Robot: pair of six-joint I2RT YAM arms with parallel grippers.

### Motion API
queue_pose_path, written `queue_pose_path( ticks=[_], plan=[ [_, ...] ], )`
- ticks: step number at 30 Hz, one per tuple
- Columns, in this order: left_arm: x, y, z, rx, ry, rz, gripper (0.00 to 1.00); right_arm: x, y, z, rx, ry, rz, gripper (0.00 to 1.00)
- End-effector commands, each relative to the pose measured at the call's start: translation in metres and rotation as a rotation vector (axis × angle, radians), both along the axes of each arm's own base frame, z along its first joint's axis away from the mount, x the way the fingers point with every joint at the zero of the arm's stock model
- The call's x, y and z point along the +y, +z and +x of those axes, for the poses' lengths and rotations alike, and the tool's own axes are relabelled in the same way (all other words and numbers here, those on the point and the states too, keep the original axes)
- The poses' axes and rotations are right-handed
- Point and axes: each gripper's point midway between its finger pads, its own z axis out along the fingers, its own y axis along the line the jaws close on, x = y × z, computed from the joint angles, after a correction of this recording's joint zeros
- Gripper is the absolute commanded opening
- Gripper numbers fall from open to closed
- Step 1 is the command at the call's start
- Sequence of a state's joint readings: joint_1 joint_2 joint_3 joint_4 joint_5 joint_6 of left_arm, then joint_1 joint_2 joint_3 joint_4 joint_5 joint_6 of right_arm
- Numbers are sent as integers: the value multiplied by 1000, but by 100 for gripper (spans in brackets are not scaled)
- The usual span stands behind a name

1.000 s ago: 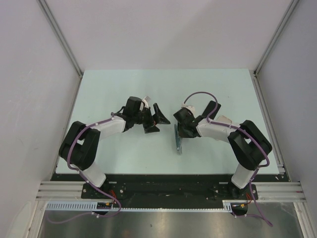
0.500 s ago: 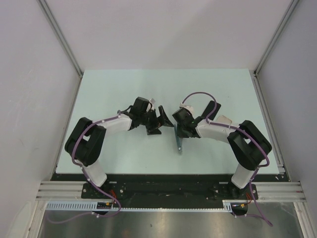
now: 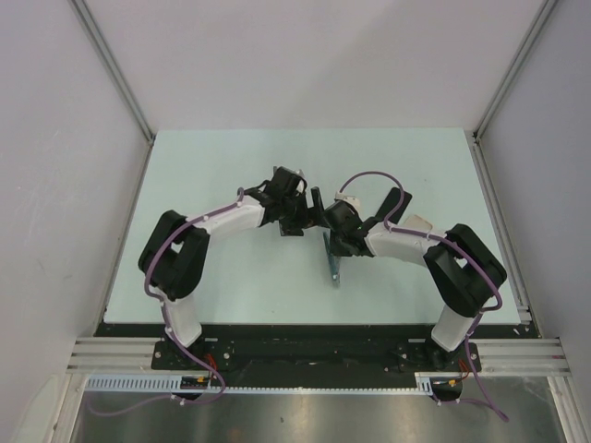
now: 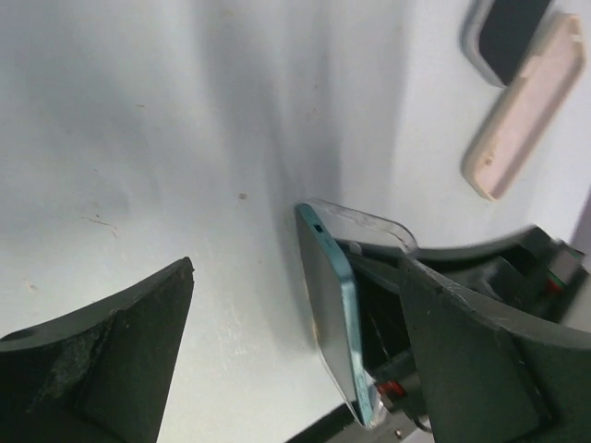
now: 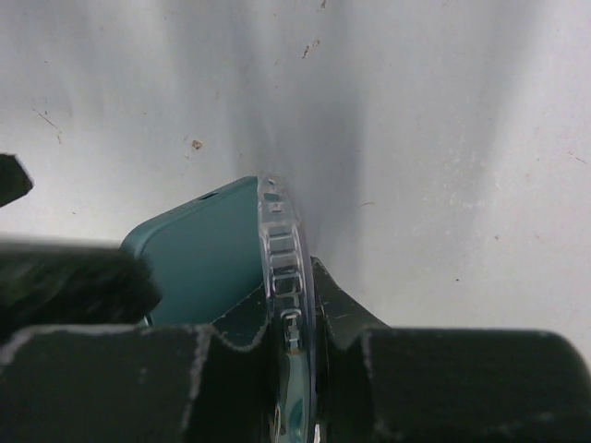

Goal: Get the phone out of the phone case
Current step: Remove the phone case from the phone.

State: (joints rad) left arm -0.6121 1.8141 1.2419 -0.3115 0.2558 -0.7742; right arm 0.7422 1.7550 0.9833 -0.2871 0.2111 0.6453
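Table (image 3: 203, 166), phone case (image 5: 282, 249) upright — right jaws clamping

On the table (image 3: 203, 277), near its middle, the phone (image 3: 333, 263) stands on its edge; the phone case (image 5: 282, 249) lies against its right face in the right wrist view; the right gripper (image 3: 330, 242) sits at the phone's far end, a finger on each side of the case; the left gripper (image 3: 309, 214) is just beside it, to the left and further back.
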Motion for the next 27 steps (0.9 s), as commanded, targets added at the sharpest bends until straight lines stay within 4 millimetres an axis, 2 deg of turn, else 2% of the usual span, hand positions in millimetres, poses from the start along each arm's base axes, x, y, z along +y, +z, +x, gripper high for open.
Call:
queue_pose_path(
  ticks=[1,7,9,10,11,13,14,23,27],
  plan=[
    [7,-21,3,-2,-3,147,94,-20,-77,-66,232,20,-104,0],
    [1,-35,-5,28,-22,168,88,-20,-75,-64,224,13,-104,0],
    [0,-40,-5,34,-23,178,83,-19,-73,-63,217,9,-99,0],
    [-2,-41,-7,28,-35,187,80,-21,-73,-62,212,2,-103,0],
    [-3,-42,-6,23,-39,195,71,-21,-73,-61,211,-2,-103,0],
    [-3,-45,-9,31,-47,207,63,-23,-71,-59,202,-14,-108,0],
    [-3,-44,-9,31,-47,207,57,-24,-71,-59,200,-17,-111,0],
    [-2,-32,-14,42,-50,188,38,-46,-68,-46,184,-107,-148,0],
    [1,-28,-21,48,-58,181,34,-59,-62,-36,164,-152,-158,0]
  ],
)
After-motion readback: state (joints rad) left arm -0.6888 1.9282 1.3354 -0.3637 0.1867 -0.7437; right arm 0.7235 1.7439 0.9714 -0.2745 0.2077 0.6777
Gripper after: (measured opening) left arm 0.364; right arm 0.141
